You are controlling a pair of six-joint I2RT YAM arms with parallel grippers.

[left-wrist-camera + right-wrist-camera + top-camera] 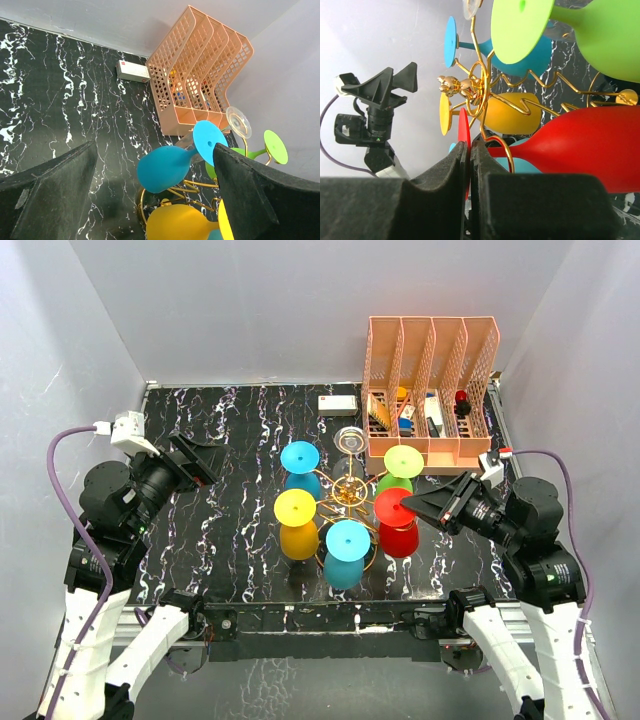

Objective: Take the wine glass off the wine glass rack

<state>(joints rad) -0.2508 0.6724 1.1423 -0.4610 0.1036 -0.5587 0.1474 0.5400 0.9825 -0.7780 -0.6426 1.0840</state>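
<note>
The gold wire wine glass rack (pixel 350 495) stands mid-table with several coloured wine glasses hanging bowl-down from its arms. My right gripper (pixel 410 506) is shut on the thin foot disc of the red wine glass (pixel 398 530), which hangs on the rack's right side. In the right wrist view the jaws (pixel 470 146) pinch that red disc (pixel 464 125) edge-on, and its stem still passes through a gold loop (pixel 502 145). My left gripper (pixel 205 462) hovers open to the left of the rack, holding nothing. Between its pads, farther off, are a blue glass (pixel 162 167) and a yellow glass (pixel 182 222).
An orange slotted file organizer (pixel 430 400) holding small items stands at the back right, close behind the rack. A small white box (pixel 338 404) lies at the back middle. Green (pixel 402 462), blue (pixel 300 460), yellow (pixel 297 520) and teal (pixel 347 545) glasses crowd round the red one.
</note>
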